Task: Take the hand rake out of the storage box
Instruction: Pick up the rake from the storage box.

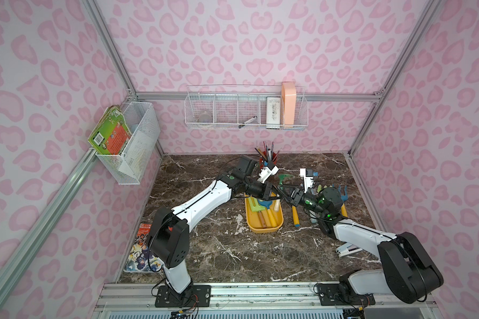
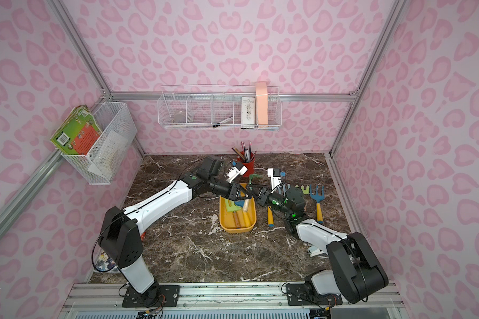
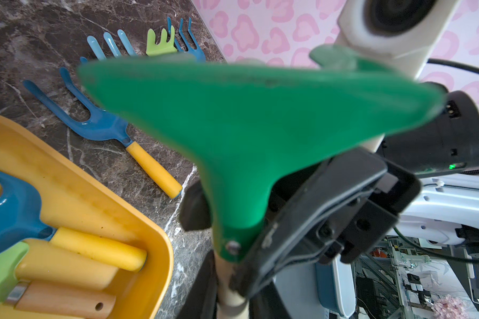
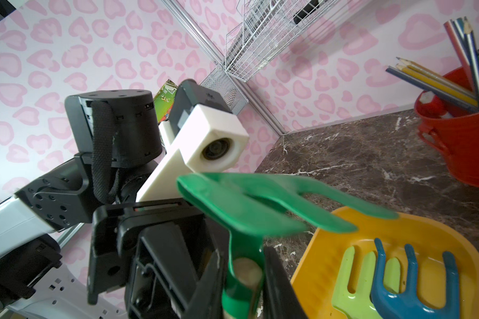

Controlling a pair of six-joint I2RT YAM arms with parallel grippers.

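The hand rake (image 1: 283, 179), with a green head and a pale wooden handle, hangs in the air just past the far end of the storage box (image 1: 263, 228), a shallow yellow tray. My left gripper (image 1: 276, 195) is shut on the rake's handle (image 3: 227, 279). From the opposite side my right gripper (image 1: 287, 197) is shut on the green neck (image 4: 245, 276) just below the head. In the right wrist view the green tines (image 4: 260, 198) spread over the tray's rim (image 4: 315, 265). Both top views show the two grippers meeting tip to tip at the rake (image 2: 251, 179).
The tray still holds a blue rake (image 4: 409, 287), a light green tool (image 4: 351, 281) and several handles. Right of it on the marble lie a blue fork (image 3: 103, 127) and other small tools (image 2: 317, 198). A red pencil cup (image 2: 246, 165) stands behind and a stapler (image 1: 349, 250) in front right.
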